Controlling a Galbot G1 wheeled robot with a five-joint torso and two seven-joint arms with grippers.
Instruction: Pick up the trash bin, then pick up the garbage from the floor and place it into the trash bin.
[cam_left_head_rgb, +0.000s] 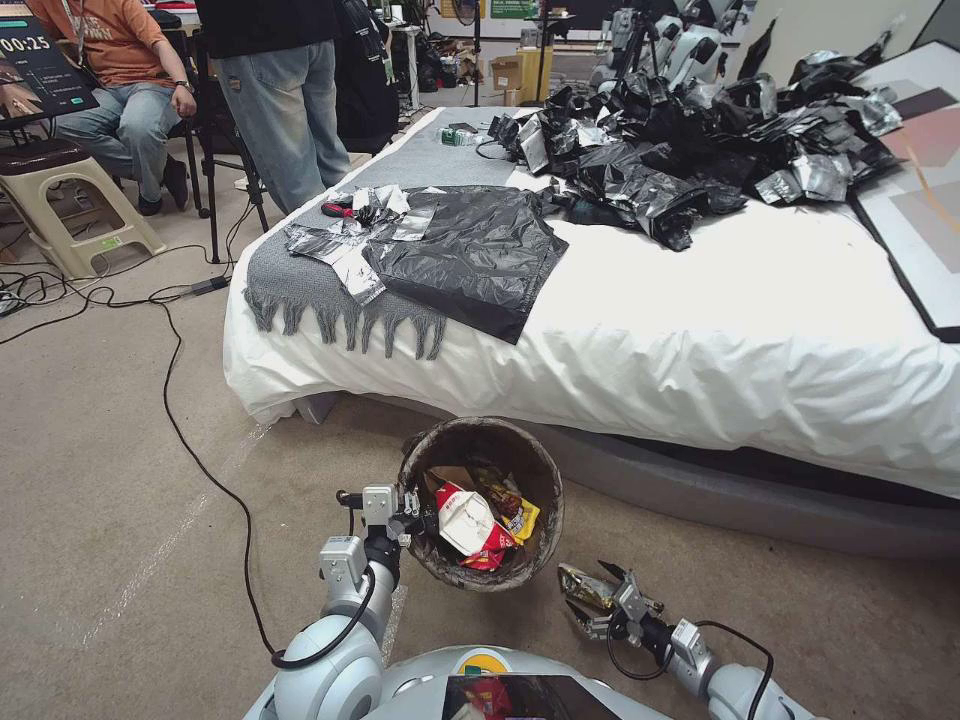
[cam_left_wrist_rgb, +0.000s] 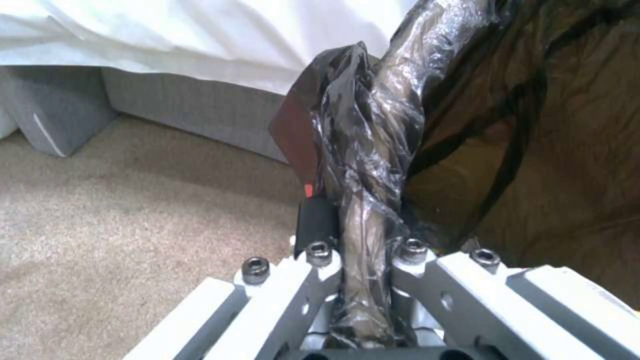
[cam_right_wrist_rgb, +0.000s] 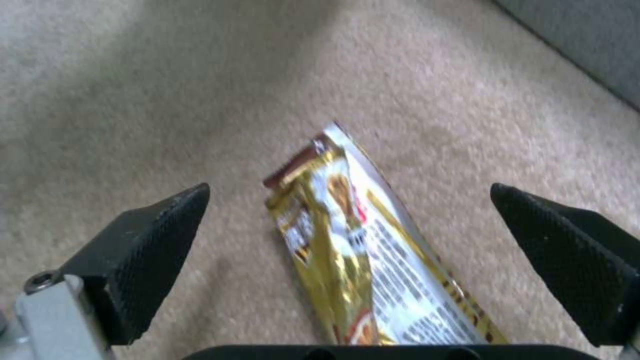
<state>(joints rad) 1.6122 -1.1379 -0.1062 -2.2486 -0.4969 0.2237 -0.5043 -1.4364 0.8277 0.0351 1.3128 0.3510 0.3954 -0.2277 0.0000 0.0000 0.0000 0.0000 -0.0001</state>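
Observation:
The trash bin (cam_left_head_rgb: 480, 440), round with a dark bag liner over its rim, hangs just off the carpet in front of the bed. My left gripper (cam_left_head_rgb: 412, 513) is shut on the bin's near left rim (cam_left_wrist_rgb: 363, 220). Inside lie a crushed red-and-white cup (cam_left_head_rgb: 468, 522) and yellow wrappers (cam_left_head_rgb: 522, 520). A gold snack wrapper (cam_left_head_rgb: 585, 588), a piece of the garbage, lies on the carpet right of the bin. My right gripper (cam_left_head_rgb: 592, 600) is open around it, one black finger (cam_right_wrist_rgb: 143, 255) on each side of the gold snack wrapper (cam_right_wrist_rgb: 360, 260), not touching it.
The bed (cam_left_head_rgb: 700, 330) with white sheet stands right behind the bin; its grey base (cam_left_head_rgb: 720, 490) runs along the floor. Black plastic bags (cam_left_head_rgb: 470, 255) and a grey blanket (cam_left_head_rgb: 300, 280) lie on the bed. A black cable (cam_left_head_rgb: 195, 440) crosses the carpet on the left. People and a stool (cam_left_head_rgb: 60, 200) are at back left.

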